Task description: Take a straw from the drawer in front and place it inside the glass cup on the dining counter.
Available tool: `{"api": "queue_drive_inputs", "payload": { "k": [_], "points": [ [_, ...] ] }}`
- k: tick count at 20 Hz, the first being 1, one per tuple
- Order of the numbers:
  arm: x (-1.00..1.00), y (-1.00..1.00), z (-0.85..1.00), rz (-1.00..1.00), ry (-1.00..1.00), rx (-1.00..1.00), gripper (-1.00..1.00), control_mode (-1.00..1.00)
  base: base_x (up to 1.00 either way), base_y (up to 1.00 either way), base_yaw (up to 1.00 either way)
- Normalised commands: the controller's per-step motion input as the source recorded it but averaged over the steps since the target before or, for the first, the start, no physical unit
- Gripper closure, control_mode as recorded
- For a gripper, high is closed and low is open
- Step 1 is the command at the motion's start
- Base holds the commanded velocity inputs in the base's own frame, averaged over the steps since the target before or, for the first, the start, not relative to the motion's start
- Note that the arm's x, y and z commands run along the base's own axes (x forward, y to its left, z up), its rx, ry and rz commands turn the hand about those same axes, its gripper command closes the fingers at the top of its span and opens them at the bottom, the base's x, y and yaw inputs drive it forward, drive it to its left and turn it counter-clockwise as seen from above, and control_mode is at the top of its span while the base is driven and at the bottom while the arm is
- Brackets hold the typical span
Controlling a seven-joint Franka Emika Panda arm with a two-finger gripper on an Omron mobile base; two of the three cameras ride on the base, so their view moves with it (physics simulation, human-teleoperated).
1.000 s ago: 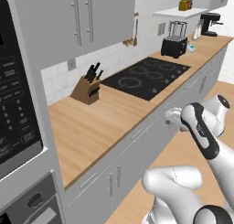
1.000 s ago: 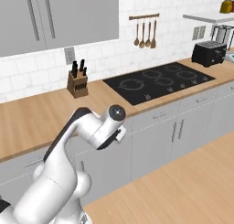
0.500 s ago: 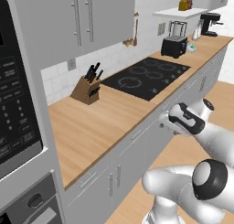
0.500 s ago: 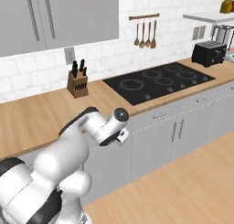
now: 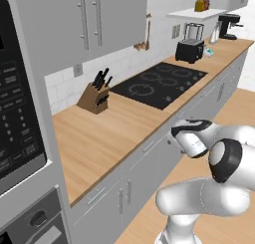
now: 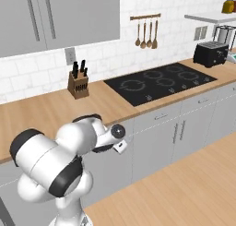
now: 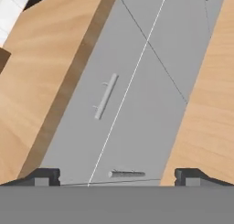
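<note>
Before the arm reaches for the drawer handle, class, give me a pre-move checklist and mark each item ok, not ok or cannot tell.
1. Gripper open, nothing held: ok, the finger tips stand wide apart.
2. Drawer shut: ok, its front sits flush.
3. Drawer handle in sight ahead of the hand: ok.
4. Finger tips touching the handle: not ok, there is a gap.
5. Straw inside the drawer: cannot tell, the front hides it.

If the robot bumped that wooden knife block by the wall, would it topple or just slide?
Probably slide. The knife block looks squat with a broad base flat on the wooden counter, so tipping seems unlikely. Its dark-handled knives stick out on top, adding some top weight, and a hard knock might rattle them.
</note>
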Motion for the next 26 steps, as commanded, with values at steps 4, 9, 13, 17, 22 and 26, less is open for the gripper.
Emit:
{"api": "queue_drive_inputs", "payload": {
  "k": [4, 9, 13, 17, 22, 26],
  "points": [
    [0.16, 0.04, -0.13, -0.05, -0.17, 0.17, -1.0, -1.0, 0.0, 0.0, 0.0],
    [0.04, 0.0, 0.0, 0.0, -0.06, 0.18, -1.0, -1.0, 0.0, 0.0, 0.0],
    [0.11, -0.01, 0.01, 0.0, 0.0, 0.16, -1.0, -1.0, 0.0, 0.0, 0.0],
    [0.07, -0.29, 0.25, 0.05, 0.0, 0.28, -1.0, -1.0, 0.0, 0.0, 0.0],
    [0.0, -0.51, 0.31, 0.09, 0.0, 0.33, -1.0, -1.0, 0.0, 0.0, 0.0],
    [0.16, -0.58, 0.5, 0.15, 0.02, 0.33, -1.0, -1.0, 0.0, 0.0, 0.0]
  ]
}}
